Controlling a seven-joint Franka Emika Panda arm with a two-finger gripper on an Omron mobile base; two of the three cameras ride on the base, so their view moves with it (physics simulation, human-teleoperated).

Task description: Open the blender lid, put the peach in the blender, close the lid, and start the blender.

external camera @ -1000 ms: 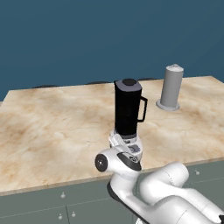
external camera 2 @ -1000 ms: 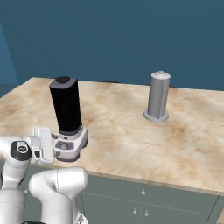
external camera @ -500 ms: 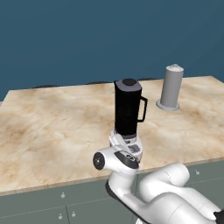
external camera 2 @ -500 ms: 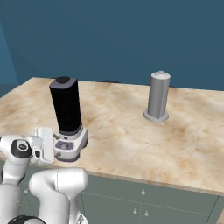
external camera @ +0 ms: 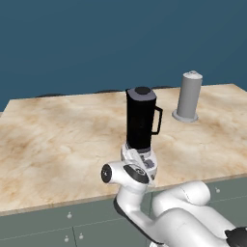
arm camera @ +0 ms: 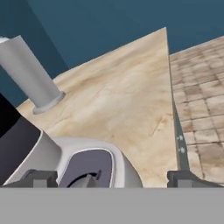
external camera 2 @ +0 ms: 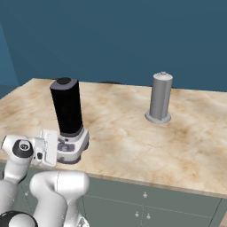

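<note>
tall black blender (external camera: 141,124) w/ white-grey base sits mid on marbled beige counter (external camera: 58,140), dark grey lid (external camera: 142,91) on top. gripper (arm camera: 111,178) fingers spread wide, just at blender base front. plain grey cylinder (external camera 2: 160,98) stands well apart.

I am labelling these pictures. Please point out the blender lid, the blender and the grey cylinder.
blender lid (external camera: 142,91), left base view, on its black centre knob.
blender (external camera 2: 67,111), right base view, on the black jar.
grey cylinder (external camera 2: 160,95), right base view, on its upright side.
</note>
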